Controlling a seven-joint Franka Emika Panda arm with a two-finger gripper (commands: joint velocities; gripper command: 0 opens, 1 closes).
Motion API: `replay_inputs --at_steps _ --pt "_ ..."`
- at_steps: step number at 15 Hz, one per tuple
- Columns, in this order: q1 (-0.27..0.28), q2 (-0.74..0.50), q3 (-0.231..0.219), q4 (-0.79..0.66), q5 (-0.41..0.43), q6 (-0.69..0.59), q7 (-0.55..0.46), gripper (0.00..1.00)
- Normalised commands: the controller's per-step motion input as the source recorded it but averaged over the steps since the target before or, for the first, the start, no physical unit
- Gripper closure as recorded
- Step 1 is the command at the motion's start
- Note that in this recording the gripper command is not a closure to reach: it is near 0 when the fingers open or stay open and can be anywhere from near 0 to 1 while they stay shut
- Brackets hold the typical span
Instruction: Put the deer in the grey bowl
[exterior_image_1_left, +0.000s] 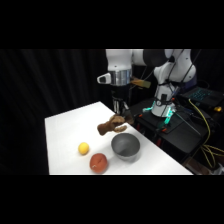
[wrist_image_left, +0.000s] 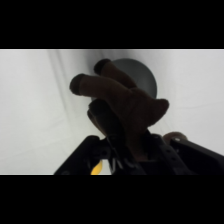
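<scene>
The brown deer (exterior_image_1_left: 113, 126) hangs in the air just above the table, held by my gripper (exterior_image_1_left: 120, 114), which comes down from above and is shut on it. The grey bowl (exterior_image_1_left: 125, 146) stands on the white table just below and to the right of the deer. In the wrist view the deer (wrist_image_left: 120, 97) fills the middle, dark brown and lumpy, clamped at my gripper (wrist_image_left: 125, 142). Behind it the grey bowl (wrist_image_left: 142, 77) shows partly, its lower part hidden by the toy.
A small yellow ball (exterior_image_1_left: 83, 148) lies left of the bowl and a red-orange round fruit (exterior_image_1_left: 99, 163) sits near the table's front edge. Cables and dark equipment (exterior_image_1_left: 195, 120) crowd the area off the table's right edge.
</scene>
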Motion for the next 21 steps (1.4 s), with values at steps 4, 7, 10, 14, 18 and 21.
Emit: replay_inputs --at_steps 4,7,10,14,18,21 --pt "0.041 0.51 -0.005 0.05 -0.067 0.51 0.0 0.55" --pt "0.052 0.3 -0.079 0.1 -0.07 0.22 0.0 0.55" --pt "0.066 0.02 -0.078 0.01 -0.022 0.12 -0.02 0.5" --pt "0.065 -0.19 -0.086 -0.11 -0.044 0.09 -0.02 0.0" --pt "0.022 -0.25 -0.071 -0.11 -0.016 -0.02 -0.09 0.0" --pt "-0.02 -0.23 -0.038 -0.06 0.049 -0.11 -0.17 0.0"
